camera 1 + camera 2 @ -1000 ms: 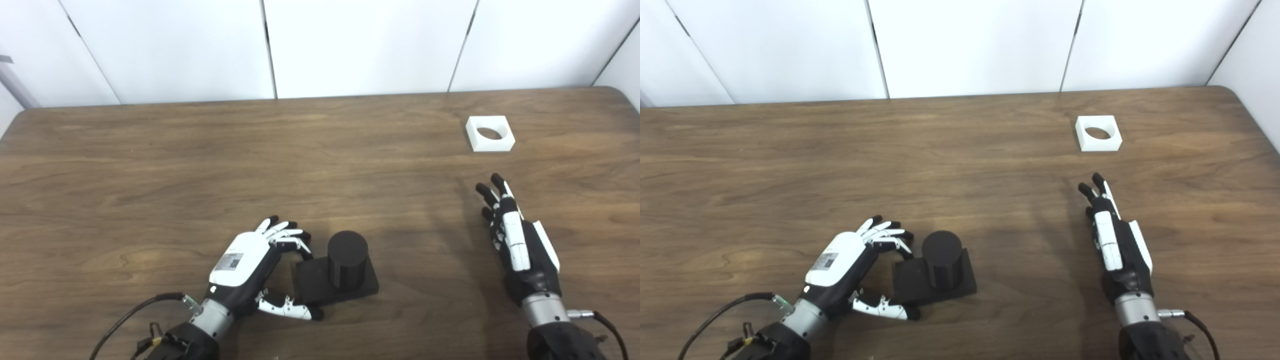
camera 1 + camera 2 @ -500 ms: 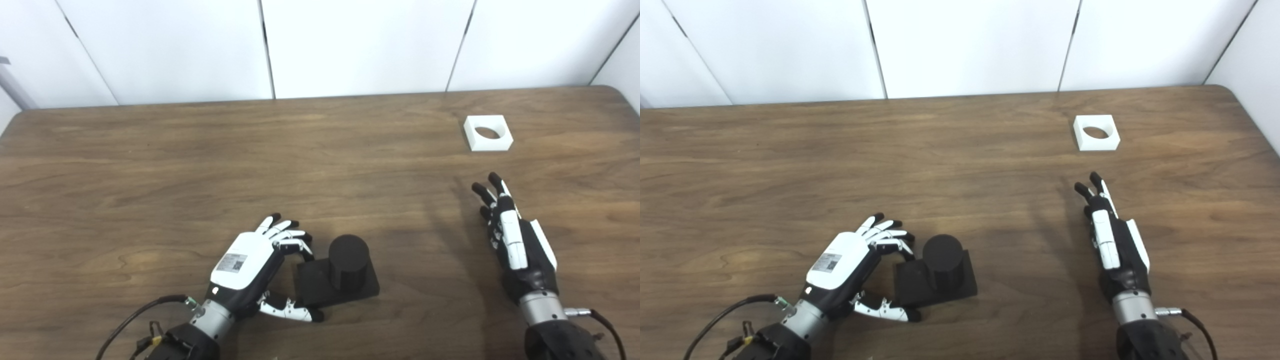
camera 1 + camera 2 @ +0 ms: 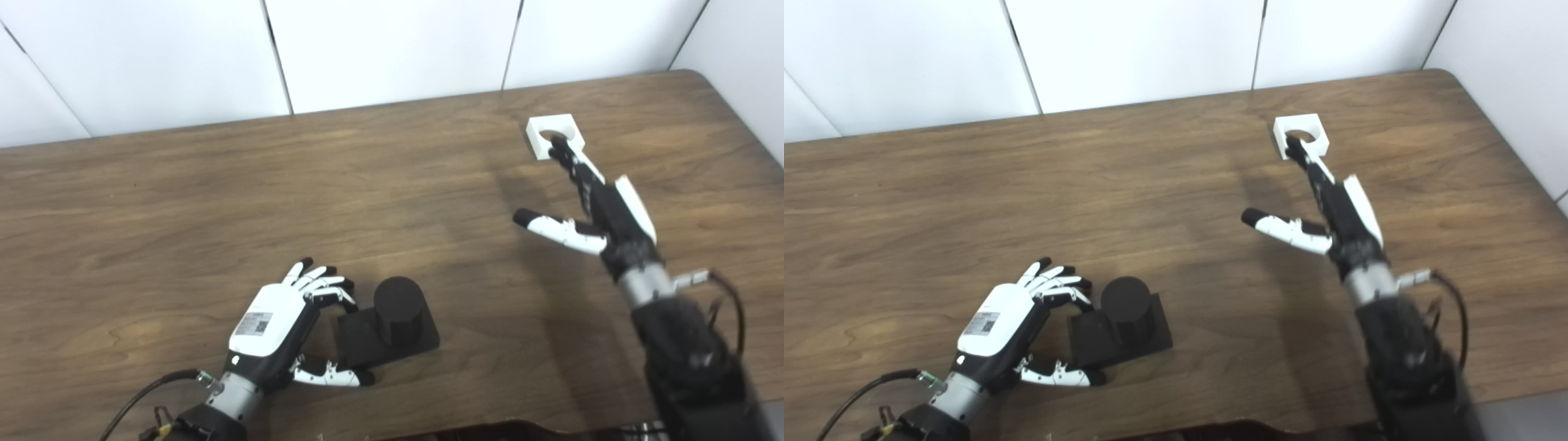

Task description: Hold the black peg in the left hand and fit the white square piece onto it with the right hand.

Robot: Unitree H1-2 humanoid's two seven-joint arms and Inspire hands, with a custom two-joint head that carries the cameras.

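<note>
My right hand [image 3: 603, 205] is stretched out over the counter [image 3: 184, 184] toward its far right corner, fingers [image 3: 572, 160] extended and thumb splayed to the left, holding nothing. The fingertips overlap the near edge of the white square piece [image 3: 554, 134], which lies flat near that far right corner; whether they touch it I cannot tell. My left hand [image 3: 275, 321] rests near the front edge, fingers curled around the left side of the black peg [image 3: 398, 309], thumb along the near edge of its base. Grip closed. Peg upright on its square base.
</note>
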